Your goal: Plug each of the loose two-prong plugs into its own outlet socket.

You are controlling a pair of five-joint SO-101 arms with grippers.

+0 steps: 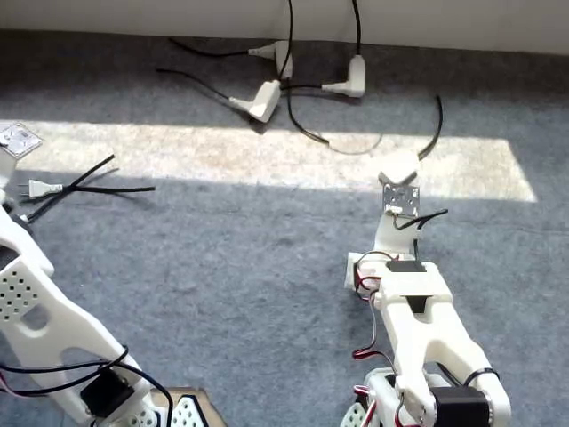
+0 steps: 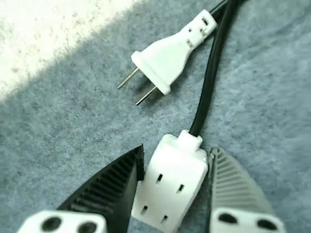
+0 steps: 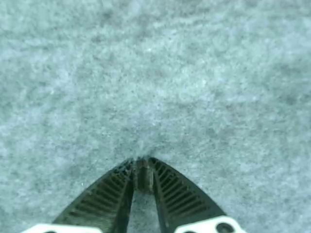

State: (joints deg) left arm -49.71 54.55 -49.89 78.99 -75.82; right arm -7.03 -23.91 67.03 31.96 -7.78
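Carpet [image 1: 267, 258]; socket [image 2: 167, 187], black cord [image 2: 210, 82] beside plug [image 2: 165, 60].

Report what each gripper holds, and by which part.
The left gripper is closing on the white outlet socket at its two side faces. The right gripper is shut above the carpet, with nothing visibly held.

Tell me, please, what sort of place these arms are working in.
Probably an indoor robot test bench: a grey carpeted surface, two white arms, and loose cords with a two-prong plug and an outlet socket.
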